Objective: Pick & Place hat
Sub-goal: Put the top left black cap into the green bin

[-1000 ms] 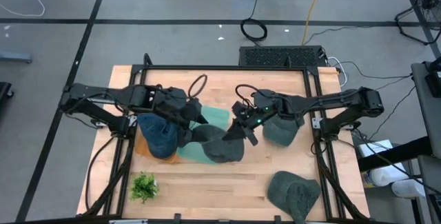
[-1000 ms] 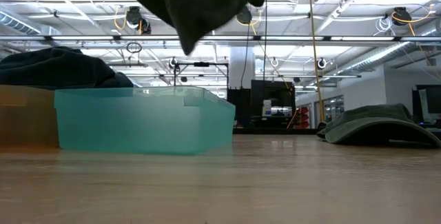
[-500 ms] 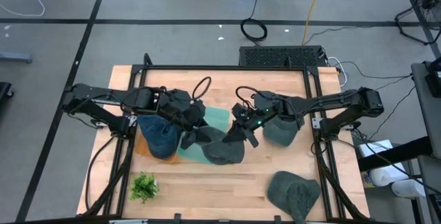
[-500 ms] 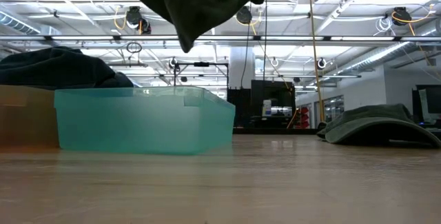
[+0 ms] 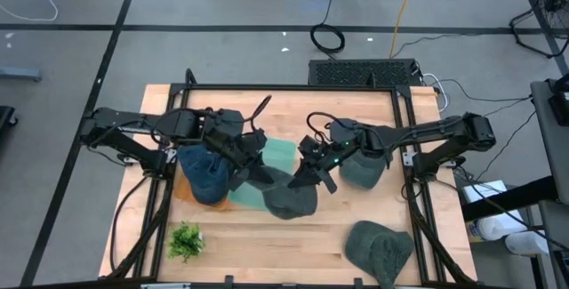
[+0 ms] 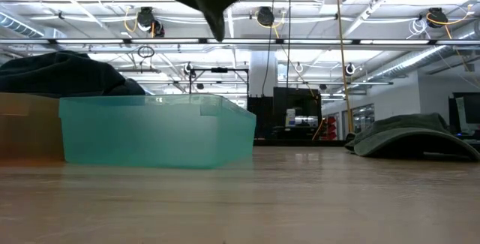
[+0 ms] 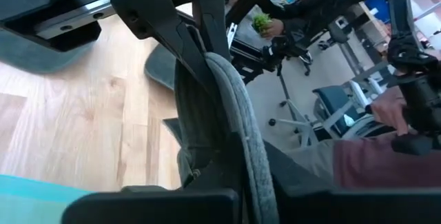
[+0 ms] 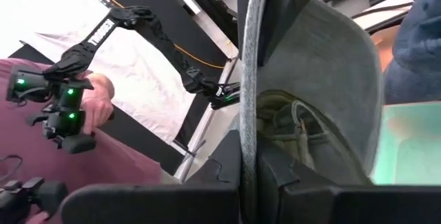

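High view: hat (image 5: 289,197) between both arms' fingers.

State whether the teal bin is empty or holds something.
It looks empty. The held hat hides part of the teal bin, but nothing shows through its frosted walls.

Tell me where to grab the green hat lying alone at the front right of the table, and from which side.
Grip the hat at its brim edge, probably coming straight down from above. It lies flat and apart from everything else, so the thin rim offers a fold that two fingers can pinch; the rounded crown looks too wide. Both grippers, left and right, are shut on another hat held over the teal bin.
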